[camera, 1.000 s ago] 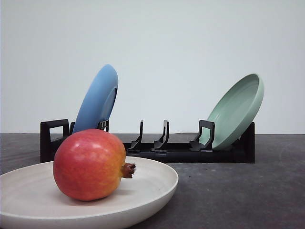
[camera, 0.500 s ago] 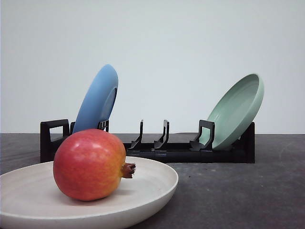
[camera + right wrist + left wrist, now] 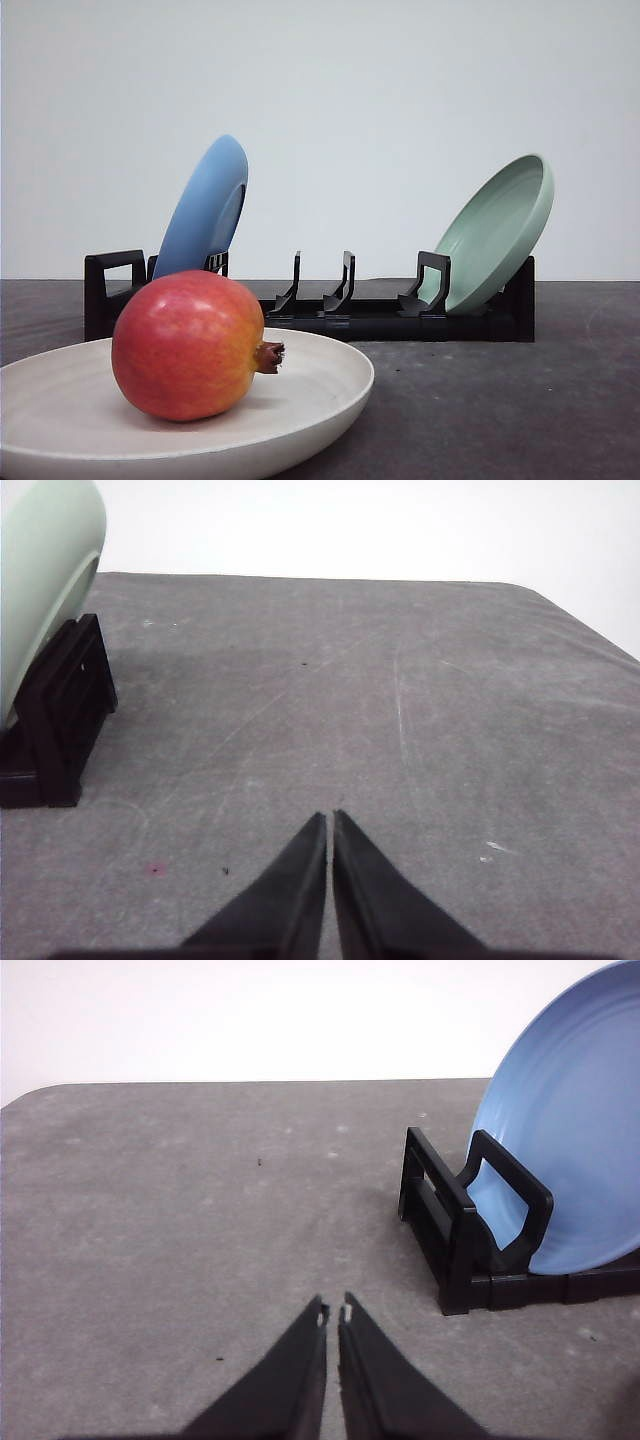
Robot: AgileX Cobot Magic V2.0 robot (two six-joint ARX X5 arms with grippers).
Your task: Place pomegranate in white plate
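The red and yellow-orange pomegranate (image 3: 190, 345) rests inside the white plate (image 3: 320, 380) at the near left of the table, its brown crown tip pointing right. No gripper touches it. My left gripper (image 3: 334, 1312) is shut with nothing in it, hovering over bare grey tabletop to the left of the rack's blue-plate end. My right gripper (image 3: 329, 818) is also shut and holds nothing, above bare table beside the rack's green-plate end.
A black dish rack (image 3: 380, 315) stands across the back of the table. A blue plate (image 3: 205, 210) leans in its left end and a pale green plate (image 3: 500, 230) in its right end. The grey table (image 3: 500, 410) lies open at front right.
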